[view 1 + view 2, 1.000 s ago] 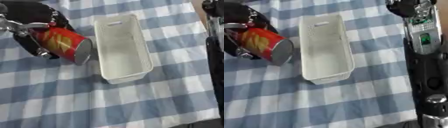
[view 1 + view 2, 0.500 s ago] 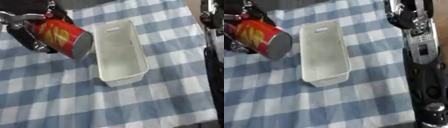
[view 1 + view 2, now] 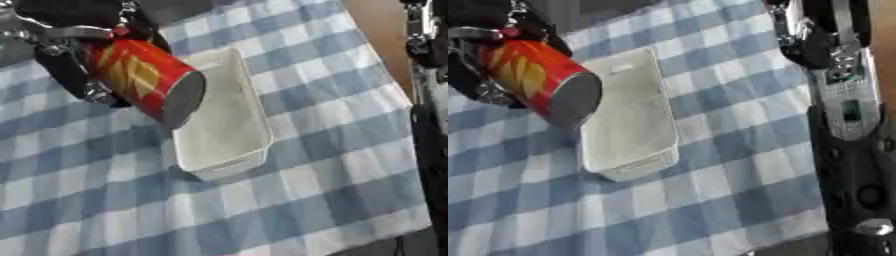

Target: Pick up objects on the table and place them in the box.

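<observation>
Left hand (image 3: 74,75), black with silver joints, at upper left, fingers curled round a red cylindrical can (image 3: 144,80) with yellow markings. Can held in the air, tilted, grey flat end pointing down and to the right, overlapping the left rim of the box in view. Whether can touches the box: cannot tell.

White rectangular plastic box (image 3: 223,125), perforated walls, long axis running from far to near, sitting on the blue-and-white checked tablecloth (image 3: 306,200) about mid-scene, slightly left of centre. Nothing visible inside the box. A slot-shaped handle cut-out seen in the far end wall in the right eye view.

Right arm (image 3: 842,115) along the right edge, black with silver parts and a small green patch, reaching from the near right corner up to the far right. Right hand itself not made out in either view; state of its fingers not visible.

Bare tan surface (image 3: 372,20) beyond the cloth at far right. Dark area beyond the cloth at far left, behind the left hand. Cloth's near edge visible at lower right, dark floor below it.
</observation>
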Action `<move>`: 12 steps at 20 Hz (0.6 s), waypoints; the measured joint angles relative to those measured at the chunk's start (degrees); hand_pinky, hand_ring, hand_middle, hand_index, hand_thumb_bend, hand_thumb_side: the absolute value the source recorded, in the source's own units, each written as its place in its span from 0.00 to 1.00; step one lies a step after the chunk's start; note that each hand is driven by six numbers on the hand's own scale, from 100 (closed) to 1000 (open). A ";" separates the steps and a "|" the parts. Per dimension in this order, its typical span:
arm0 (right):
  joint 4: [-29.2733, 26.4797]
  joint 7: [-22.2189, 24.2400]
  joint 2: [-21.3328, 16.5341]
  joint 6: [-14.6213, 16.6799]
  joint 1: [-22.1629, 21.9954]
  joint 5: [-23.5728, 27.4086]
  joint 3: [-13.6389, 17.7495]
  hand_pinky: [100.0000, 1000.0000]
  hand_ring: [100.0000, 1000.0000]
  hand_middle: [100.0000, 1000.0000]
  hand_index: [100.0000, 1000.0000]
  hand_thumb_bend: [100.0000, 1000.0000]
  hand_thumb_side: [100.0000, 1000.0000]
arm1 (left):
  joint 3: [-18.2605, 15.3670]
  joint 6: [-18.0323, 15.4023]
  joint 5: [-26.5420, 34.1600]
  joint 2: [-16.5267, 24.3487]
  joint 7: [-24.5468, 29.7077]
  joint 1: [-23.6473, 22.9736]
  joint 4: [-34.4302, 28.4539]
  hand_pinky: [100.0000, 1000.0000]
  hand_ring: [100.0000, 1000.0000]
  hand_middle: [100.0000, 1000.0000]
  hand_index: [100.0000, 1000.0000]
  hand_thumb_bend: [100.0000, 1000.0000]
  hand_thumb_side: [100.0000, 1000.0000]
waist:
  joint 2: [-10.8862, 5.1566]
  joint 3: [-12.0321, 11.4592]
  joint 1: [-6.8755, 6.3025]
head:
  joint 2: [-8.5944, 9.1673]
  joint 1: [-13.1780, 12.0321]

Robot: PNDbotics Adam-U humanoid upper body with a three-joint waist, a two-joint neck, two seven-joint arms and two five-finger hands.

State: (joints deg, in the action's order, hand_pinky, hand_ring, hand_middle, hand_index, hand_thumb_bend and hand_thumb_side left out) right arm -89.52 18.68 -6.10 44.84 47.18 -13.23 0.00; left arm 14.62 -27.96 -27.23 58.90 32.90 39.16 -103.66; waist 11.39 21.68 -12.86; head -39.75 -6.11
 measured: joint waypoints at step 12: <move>-0.67 1.48 -0.53 -1.48 -0.66 1.71 0.03 0.73 0.83 0.94 0.89 0.00 0.70 | 2.47 -1.21 -4.31 -3.18 0.94 3.89 2.77 0.00 0.08 0.12 0.26 0.35 0.28 | -0.06 1.41 -0.58 | 0.62 -0.59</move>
State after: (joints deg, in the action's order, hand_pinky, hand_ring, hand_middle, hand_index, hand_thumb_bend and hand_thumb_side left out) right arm -90.19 20.16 -6.62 43.36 46.52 -11.52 0.03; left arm 17.09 -29.17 -31.54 55.72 33.84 43.04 -100.89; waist 11.33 23.09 -13.44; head -39.14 -6.69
